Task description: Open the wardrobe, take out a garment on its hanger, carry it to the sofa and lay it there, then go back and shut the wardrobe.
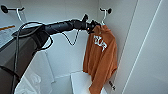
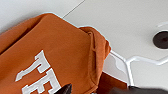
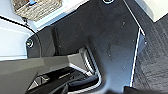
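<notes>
- Inside the wardrobe [image 1: 62,15], doors open, L arm reaches in from head-view left w/ the left gripper [image 1: 92,27] up at the collar of the garment [image 1: 101,60].
- Garment = rust-orange sweatshirt w/ big white lettering [image 1: 100,43] on chest; hangs down from gripper level, hem near a white shelf [image 1: 80,83] well below the gripper.
- Hanger [image 1: 103,17]: thin white, curved hook over a black hook [image 1: 109,10] on wardrobe wall, just above & beyond the gripper; orange collar sits right under it.
- L gripper: tips touching or right at the collar/hanger neck; can't tell if clenched or released — fingers too dark & small to read.
- L wrist view: orange fabric close up, lettering partly visible, white hanger [image 2: 130,65] wire runs beside the collar, round black hook base [image 2: 161,39] on white wall past it; dark gripper parts at frame edge.
- 2nd black hook [image 1: 5,9] w/ another white hanger [image 1: 18,13] far off to the other side of the gripper, along the arm; white cloth [image 1: 31,80] low beneath the arm.
- R wrist view: robot's own dark plate, a woven basket [image 3: 37,8] on a white surface, dark carpet [image 3: 155,55]; R gripper state can't tell.
</notes>
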Available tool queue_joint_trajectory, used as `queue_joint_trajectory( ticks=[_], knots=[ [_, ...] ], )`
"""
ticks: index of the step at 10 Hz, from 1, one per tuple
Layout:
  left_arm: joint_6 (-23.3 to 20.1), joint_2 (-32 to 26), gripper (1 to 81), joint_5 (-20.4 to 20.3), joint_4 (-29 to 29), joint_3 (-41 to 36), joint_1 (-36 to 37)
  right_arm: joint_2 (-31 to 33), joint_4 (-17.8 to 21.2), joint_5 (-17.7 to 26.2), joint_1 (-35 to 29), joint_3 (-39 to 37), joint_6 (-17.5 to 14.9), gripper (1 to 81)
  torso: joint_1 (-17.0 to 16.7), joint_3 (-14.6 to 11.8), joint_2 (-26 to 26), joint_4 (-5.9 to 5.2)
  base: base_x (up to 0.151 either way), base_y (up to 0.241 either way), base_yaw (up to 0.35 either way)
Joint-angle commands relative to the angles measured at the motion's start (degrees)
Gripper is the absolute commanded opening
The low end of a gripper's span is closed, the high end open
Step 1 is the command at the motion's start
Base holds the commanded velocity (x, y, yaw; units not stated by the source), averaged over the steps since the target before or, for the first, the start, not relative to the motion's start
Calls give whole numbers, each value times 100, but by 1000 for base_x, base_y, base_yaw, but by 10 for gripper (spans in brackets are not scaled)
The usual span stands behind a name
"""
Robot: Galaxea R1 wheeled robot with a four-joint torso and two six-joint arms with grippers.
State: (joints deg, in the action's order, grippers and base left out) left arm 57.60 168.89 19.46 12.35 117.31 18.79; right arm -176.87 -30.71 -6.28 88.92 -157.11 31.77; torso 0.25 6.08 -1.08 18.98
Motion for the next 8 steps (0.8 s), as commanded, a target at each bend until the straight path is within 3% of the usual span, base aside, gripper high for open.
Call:
queue_joint_trajectory(
  ticks=[1, 5, 8],
  knots=[
    [41, 110, 811, -266, 163, 3, 1175, -61, -14, 250, -159, -3, -4, 811, 0, 0, 0, 0, 0, 0, 0],
    [-3, 146, 811, -934, -75, -68, 1158, -79, -14, 259, -106, -11, -13, 811, 0, 0, 0, 0, 0, 0, 0],
    [-3, 190, 811, -1014, -119, -68, 1096, -88, -14, 259, -98, -11, -4, 811, 0, 0, 0, 0, 0, 0, 0]
  ],
)
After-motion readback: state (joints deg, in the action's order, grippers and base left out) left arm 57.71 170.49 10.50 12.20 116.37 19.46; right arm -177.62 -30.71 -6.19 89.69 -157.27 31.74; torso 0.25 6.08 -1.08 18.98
